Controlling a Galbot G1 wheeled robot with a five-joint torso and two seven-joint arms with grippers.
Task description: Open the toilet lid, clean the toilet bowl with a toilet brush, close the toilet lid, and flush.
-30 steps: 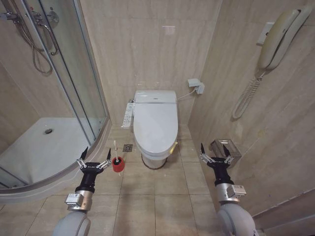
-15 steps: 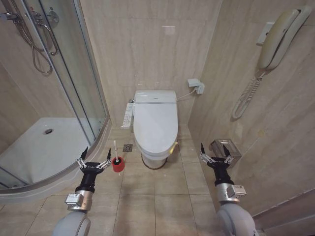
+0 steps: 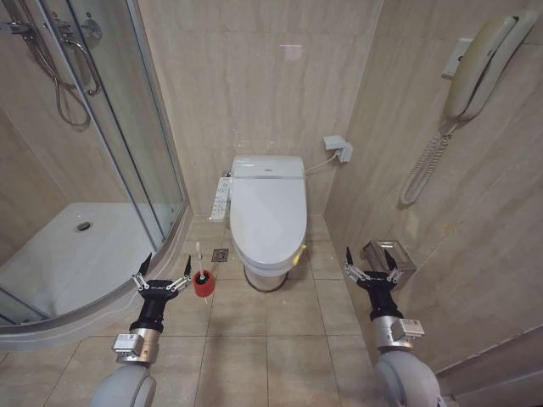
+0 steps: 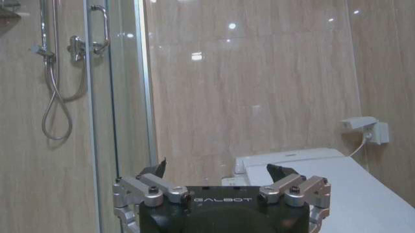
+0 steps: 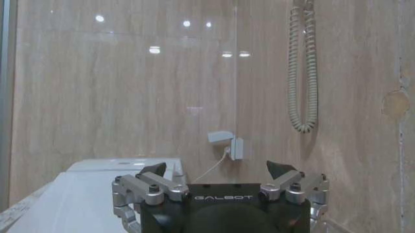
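Observation:
The toilet lid is down, a glossy white oval over the toilet against the back wall; the toilet bowl is hidden under it. The lid also shows in the left wrist view and the right wrist view. The toilet brush stands with its thin white handle up in a small red cup holder on the floor left of the toilet. My left gripper is open, low and just left of the red cup, empty. My right gripper is open and empty at the right of the toilet.
A curved glass shower stall with a raised white tray fills the left. A control panel runs along the toilet's left side. A wall phone and a metal paper holder hang on the right wall. A floor drain lies near the brush.

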